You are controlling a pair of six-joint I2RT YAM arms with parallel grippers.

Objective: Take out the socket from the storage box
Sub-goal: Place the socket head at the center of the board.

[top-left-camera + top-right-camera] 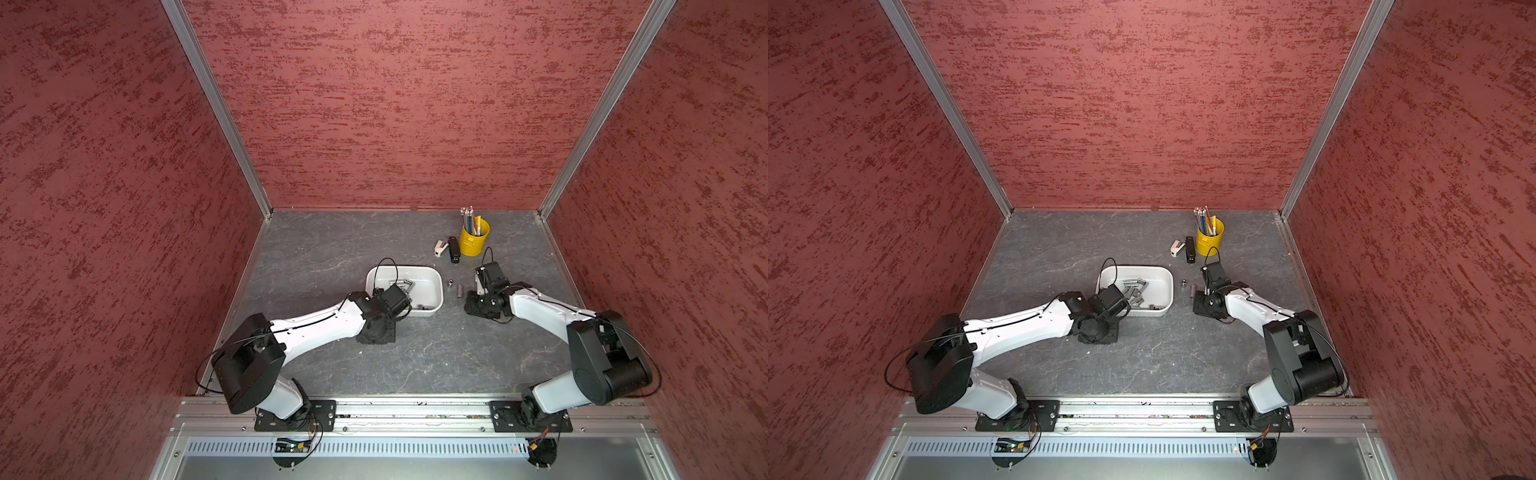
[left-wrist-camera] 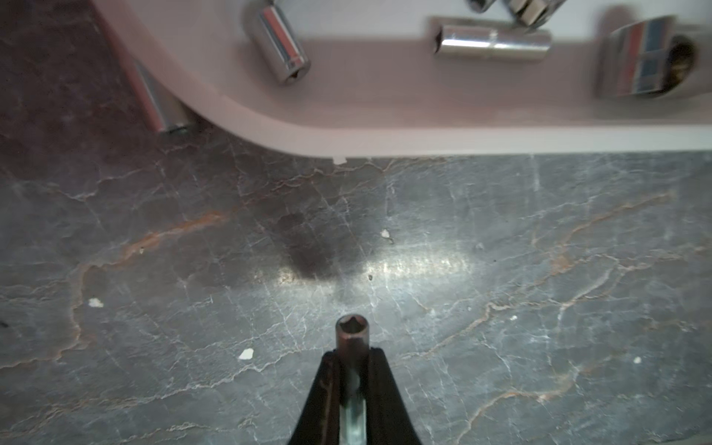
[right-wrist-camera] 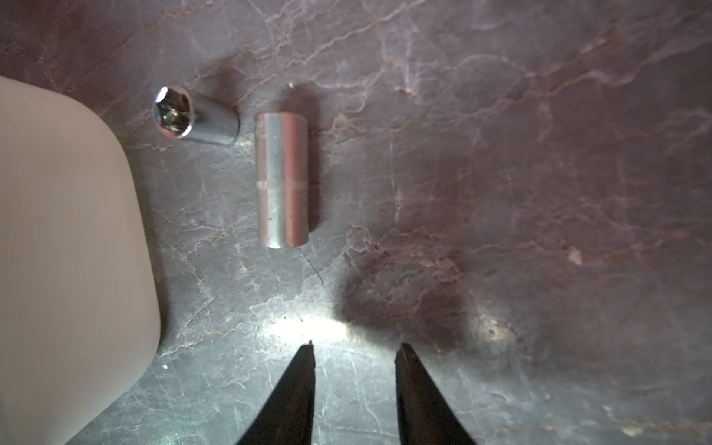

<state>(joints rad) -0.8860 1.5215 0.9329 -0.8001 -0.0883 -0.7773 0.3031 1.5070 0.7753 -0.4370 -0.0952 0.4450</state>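
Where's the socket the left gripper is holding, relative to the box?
In the left wrist view, the socket is clamped in the left gripper, outside the storage box, over bare table just off its rim.

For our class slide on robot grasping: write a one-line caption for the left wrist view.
Left gripper shut on a slim socket over the table, outside the storage box.

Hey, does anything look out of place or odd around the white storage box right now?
One socket lies on the table, tucked against a corner of the storage box and partly under its rim, so it is easy to miss. Small white flecks also dot the table nearby.
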